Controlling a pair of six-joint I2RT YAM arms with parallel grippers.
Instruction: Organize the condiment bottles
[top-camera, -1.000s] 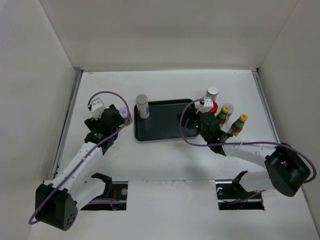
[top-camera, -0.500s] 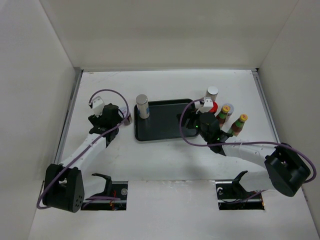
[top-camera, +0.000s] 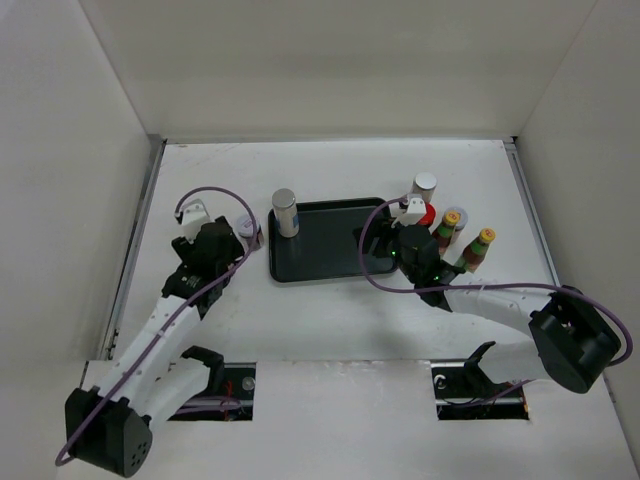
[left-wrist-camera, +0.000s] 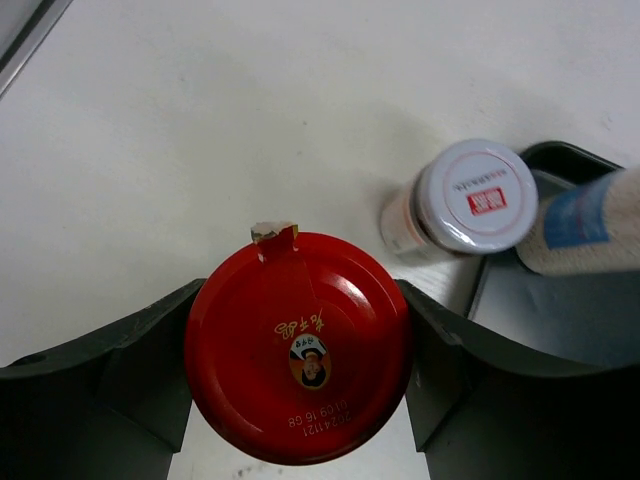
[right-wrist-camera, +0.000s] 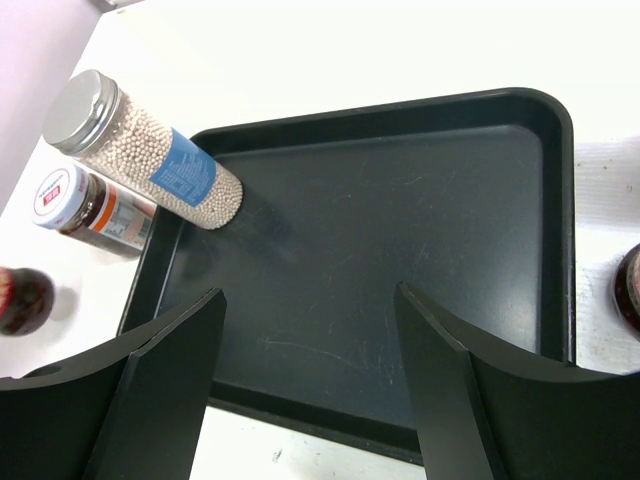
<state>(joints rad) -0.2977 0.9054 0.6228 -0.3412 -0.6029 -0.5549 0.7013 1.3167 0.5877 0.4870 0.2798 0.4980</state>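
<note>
In the left wrist view a red-capped jar (left-wrist-camera: 298, 345) sits between the fingers of my left gripper (left-wrist-camera: 300, 300), and both fingers press its sides. The top view hides that jar under the left gripper (top-camera: 222, 248), left of the dark tray (top-camera: 330, 265). A white-capped jar (left-wrist-camera: 473, 195) stands just beyond it by the tray's edge. A silver-lidded jar (top-camera: 285, 212) of white beads stands in the tray's far left corner. My right gripper (right-wrist-camera: 308, 300) hangs open over the tray's floor. Right of the tray stand a white shaker (top-camera: 424, 185), another red-capped jar (top-camera: 429, 214) and two brown bottles (top-camera: 450, 226), (top-camera: 478, 247).
White walls close in the table on the left, back and right. The right arm's cable (top-camera: 375, 270) loops over the tray's near right corner. A metal strip (top-camera: 140, 240) runs along the table's left edge.
My left gripper has closed on the red-capped jar and its arm has shifted slightly toward the near side. The right arm and the other bottles have not moved.
</note>
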